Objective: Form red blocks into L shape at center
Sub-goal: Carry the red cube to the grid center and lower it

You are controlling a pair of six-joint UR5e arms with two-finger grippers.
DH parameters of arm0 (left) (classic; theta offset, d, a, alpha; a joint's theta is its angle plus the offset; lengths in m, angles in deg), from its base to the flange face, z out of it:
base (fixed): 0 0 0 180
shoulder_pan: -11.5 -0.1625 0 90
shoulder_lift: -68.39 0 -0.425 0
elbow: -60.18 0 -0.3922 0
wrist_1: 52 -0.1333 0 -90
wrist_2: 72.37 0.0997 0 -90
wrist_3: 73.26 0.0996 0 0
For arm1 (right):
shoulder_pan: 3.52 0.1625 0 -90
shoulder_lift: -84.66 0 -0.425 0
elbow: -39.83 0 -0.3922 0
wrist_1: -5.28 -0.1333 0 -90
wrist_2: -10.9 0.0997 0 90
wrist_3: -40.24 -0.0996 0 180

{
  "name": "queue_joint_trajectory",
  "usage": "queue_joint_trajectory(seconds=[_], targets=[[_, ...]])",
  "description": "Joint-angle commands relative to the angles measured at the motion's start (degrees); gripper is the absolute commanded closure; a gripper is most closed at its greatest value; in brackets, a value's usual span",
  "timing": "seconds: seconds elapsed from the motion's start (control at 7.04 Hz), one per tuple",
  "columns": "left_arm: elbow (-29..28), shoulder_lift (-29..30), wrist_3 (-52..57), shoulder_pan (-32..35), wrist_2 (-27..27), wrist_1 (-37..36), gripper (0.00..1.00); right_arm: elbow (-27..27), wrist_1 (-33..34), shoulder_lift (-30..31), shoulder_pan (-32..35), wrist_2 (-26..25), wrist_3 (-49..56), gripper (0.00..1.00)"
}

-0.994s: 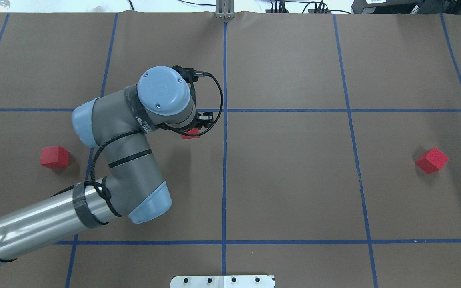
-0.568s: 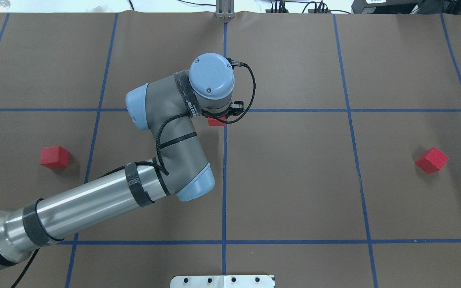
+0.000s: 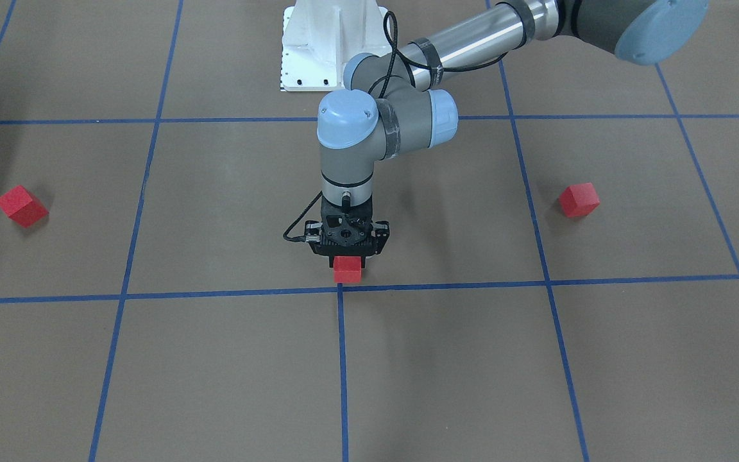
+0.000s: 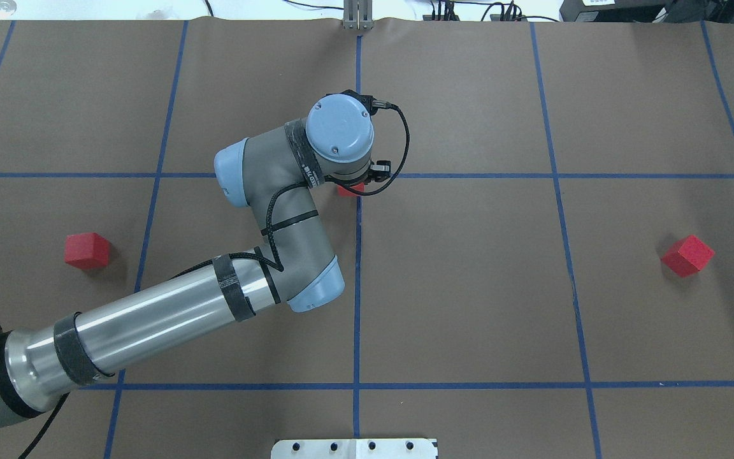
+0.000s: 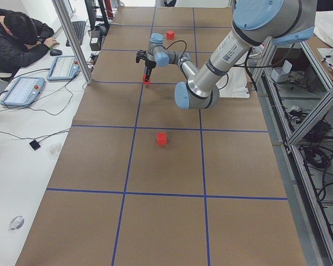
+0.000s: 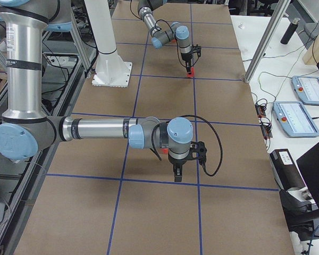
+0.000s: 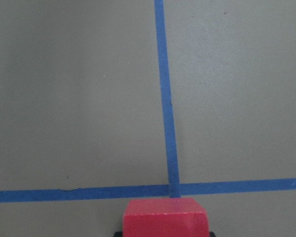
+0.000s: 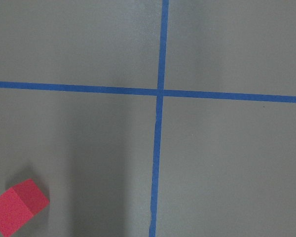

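Observation:
My left gripper [image 3: 347, 255] is shut on a red block [image 3: 347, 270] and holds it low, at the crossing of the centre vertical tape line [image 4: 357, 268] and a cross line. The block peeks out under the wrist in the overhead view [image 4: 346, 189] and fills the bottom of the left wrist view [image 7: 165, 217]. I cannot tell whether it touches the floor. A second red block [image 4: 86, 250] lies far left and a third [image 4: 687, 255] far right, which also shows in the right wrist view [image 8: 17, 207]. My right gripper [image 6: 175, 173] shows only in the exterior right view; I cannot tell its state.
The white pedestal base [image 3: 324, 45] stands at the robot's side of the centre line. My left arm's elbow and forearm [image 4: 169, 319] stretch across the left-centre squares. An operator [image 5: 16, 39] sits at a desk beyond the table's far edge.
My left arm has carried the red block to the right and farther from the robot, from the left-centre square to the centre line crossing, then settled there.

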Motion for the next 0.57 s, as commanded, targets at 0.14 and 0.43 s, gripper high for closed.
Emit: queue_joint_trajectory(seconds=[0.14, 0.43], targets=[[0.32, 0.97, -0.30, -0.63, -0.48, -1.28, 1.00, 0.02, 0.00, -0.09, 0.01, 0.00, 0.07, 0.01], [5.05, 0.88, -0.65, -2.38, -0.56, -8.91, 1.00, 0.02, 0.00, -0.09, 0.01, -0.09, 0.07, 0.01]])
